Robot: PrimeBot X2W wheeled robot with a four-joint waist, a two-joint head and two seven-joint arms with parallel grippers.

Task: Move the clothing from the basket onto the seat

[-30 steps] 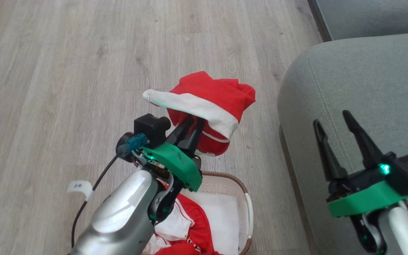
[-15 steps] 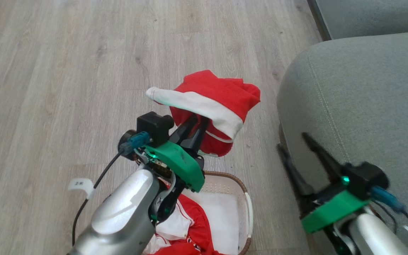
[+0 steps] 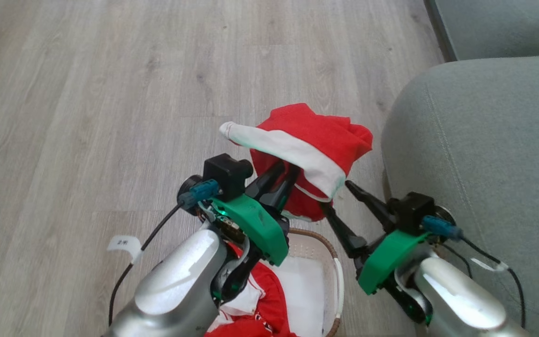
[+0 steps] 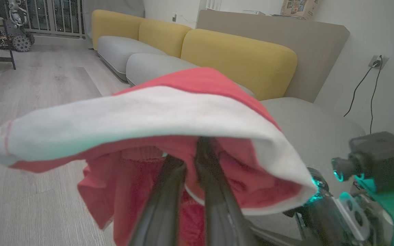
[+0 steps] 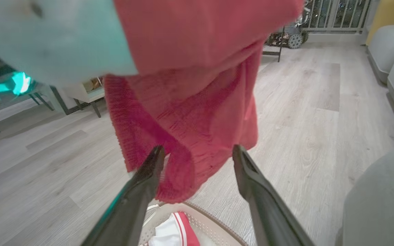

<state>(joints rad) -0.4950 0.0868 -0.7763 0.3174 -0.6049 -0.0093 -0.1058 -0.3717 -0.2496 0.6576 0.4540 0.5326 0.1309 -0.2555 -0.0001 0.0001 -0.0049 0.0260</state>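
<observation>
Right tool (image 3: 335,194) now beside clothing (image 3: 318,135)

Clothing (image 3: 316,140) above basket (image 3: 331,246) — seat (image 3: 484,140) rightward

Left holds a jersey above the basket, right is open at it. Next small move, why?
Probably close the right gripper on the garment: its open fingers straddle the lower hanging fold, while the left gripper holds it above the basket. A second grip should steady the carry to the seat.
</observation>
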